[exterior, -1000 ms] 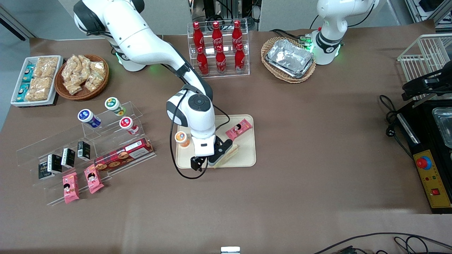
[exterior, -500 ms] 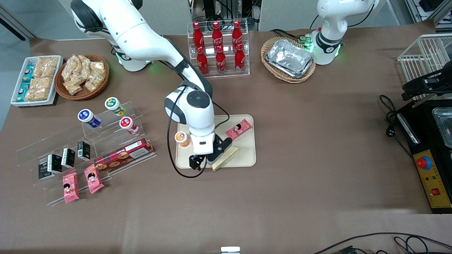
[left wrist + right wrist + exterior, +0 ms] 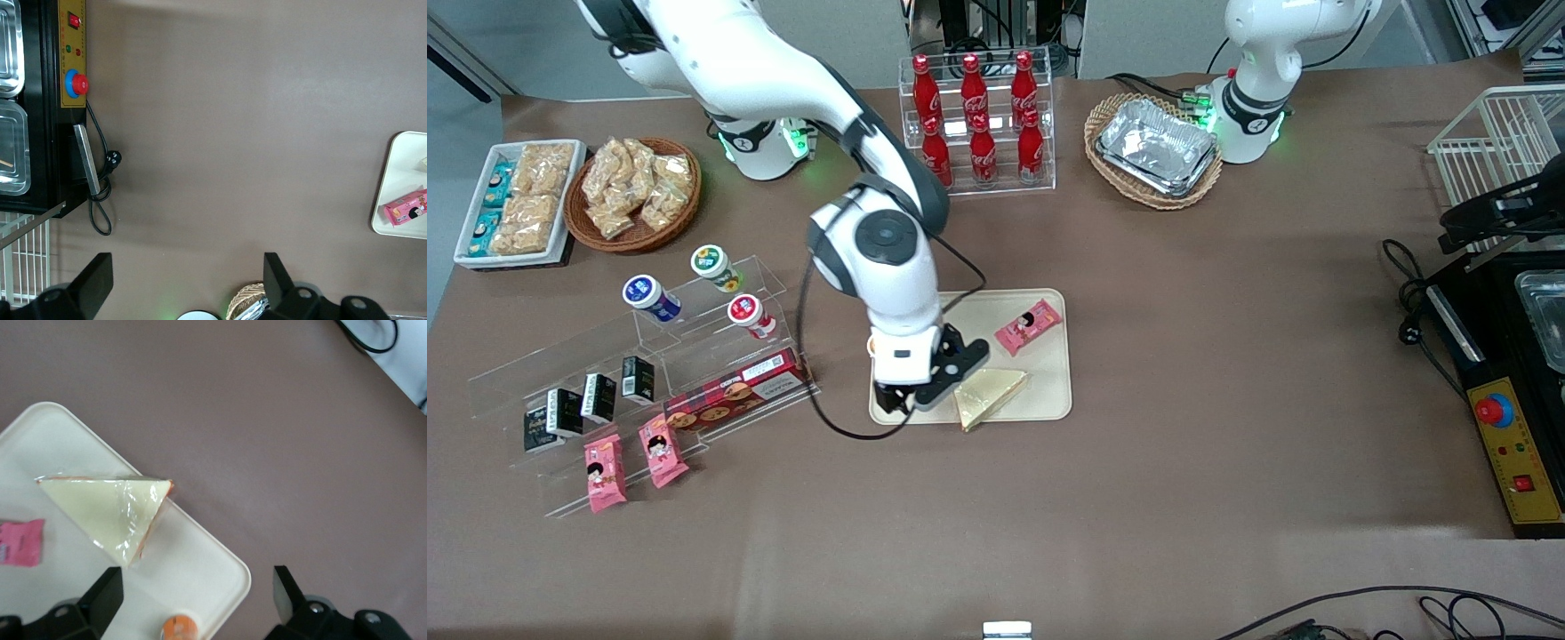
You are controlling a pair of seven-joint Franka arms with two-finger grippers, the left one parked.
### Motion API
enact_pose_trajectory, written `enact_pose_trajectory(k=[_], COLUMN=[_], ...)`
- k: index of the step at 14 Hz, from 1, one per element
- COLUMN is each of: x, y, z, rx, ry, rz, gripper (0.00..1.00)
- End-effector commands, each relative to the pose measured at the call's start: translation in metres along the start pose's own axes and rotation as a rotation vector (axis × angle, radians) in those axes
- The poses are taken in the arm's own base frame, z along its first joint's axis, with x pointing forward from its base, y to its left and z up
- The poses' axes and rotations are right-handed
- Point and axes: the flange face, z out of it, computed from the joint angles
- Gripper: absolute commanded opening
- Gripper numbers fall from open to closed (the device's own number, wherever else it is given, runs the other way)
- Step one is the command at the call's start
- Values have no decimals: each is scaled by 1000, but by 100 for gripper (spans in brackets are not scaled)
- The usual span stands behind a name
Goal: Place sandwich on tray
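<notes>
The sandwich (image 3: 989, 394), a clear-wrapped pale triangle, lies flat on the cream tray (image 3: 1045, 391) at its edge nearest the front camera, one tip reaching over the rim. In the right wrist view the sandwich (image 3: 110, 513) rests on the tray (image 3: 200, 547) with nothing holding it. My gripper (image 3: 914, 397) hangs above the tray's corner toward the working arm's end, beside the sandwich and apart from it. In the right wrist view the gripper (image 3: 193, 600) is open and empty.
A pink snack packet (image 3: 1029, 325) and an orange-lidded cup (image 3: 180, 629) share the tray. Acrylic shelves (image 3: 694, 356) with cups, boxes and pink packets stand toward the working arm's end. A cola bottle rack (image 3: 978, 124) and a basket of foil trays (image 3: 1156, 147) sit farther from the front camera.
The gripper has let go of the sandwich, risen and shifted toward the working arm's end. The sandwich now lies flat and uncovered on the tray.
</notes>
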Motion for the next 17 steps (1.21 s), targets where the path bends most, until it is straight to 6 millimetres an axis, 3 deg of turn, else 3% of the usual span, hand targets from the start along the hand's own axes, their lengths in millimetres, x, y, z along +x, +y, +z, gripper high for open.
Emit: enact_pose_trajectory(k=[1,3,5,10,13,17], x=[-14,-33,-54,-124,-162,-205], y=[20,38,69,161,198,266], z=[-82,-127,-171,-248,-265,-257], rx=[45,46,41,96,92,80], ry=[9,-27,-27,-28,-80,-119], rz=[39,67,125,354,512,674], gripper=[100,100,100,100,100,100])
